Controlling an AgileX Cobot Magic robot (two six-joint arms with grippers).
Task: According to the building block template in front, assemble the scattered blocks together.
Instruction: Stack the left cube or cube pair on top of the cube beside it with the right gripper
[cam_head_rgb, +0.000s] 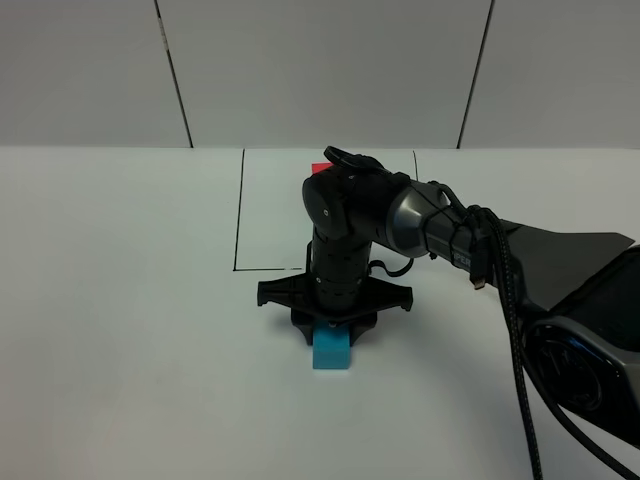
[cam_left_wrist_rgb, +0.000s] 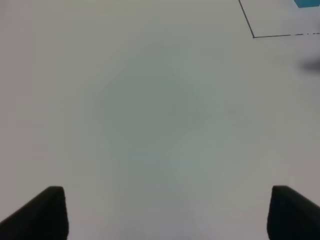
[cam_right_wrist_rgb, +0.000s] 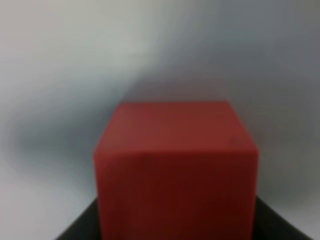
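The teal-blue cube (cam_head_rgb: 331, 350) sits on the white table, directly under my right gripper (cam_head_rgb: 331, 328), which points straight down and reaches in from the right. The right wrist view shows the red cube (cam_right_wrist_rgb: 175, 165) filling the space between the dark fingers (cam_right_wrist_rgb: 80, 230), so the gripper is shut on it. In the exterior view the red cube is hidden by the gripper, and I cannot tell whether it touches the teal cube. The template shows as a red corner (cam_head_rgb: 320, 168) behind the arm and a teal edge (cam_left_wrist_rgb: 306, 3). My left gripper (cam_left_wrist_rgb: 170, 212) is open and empty over bare table.
A thin black outlined rectangle (cam_head_rgb: 238, 215) is drawn on the table behind the teal cube; its corner also shows in the left wrist view (cam_left_wrist_rgb: 253, 36). The right arm and its cable (cam_head_rgb: 500, 260) stretch in from the right. The left arm is out of the exterior view.
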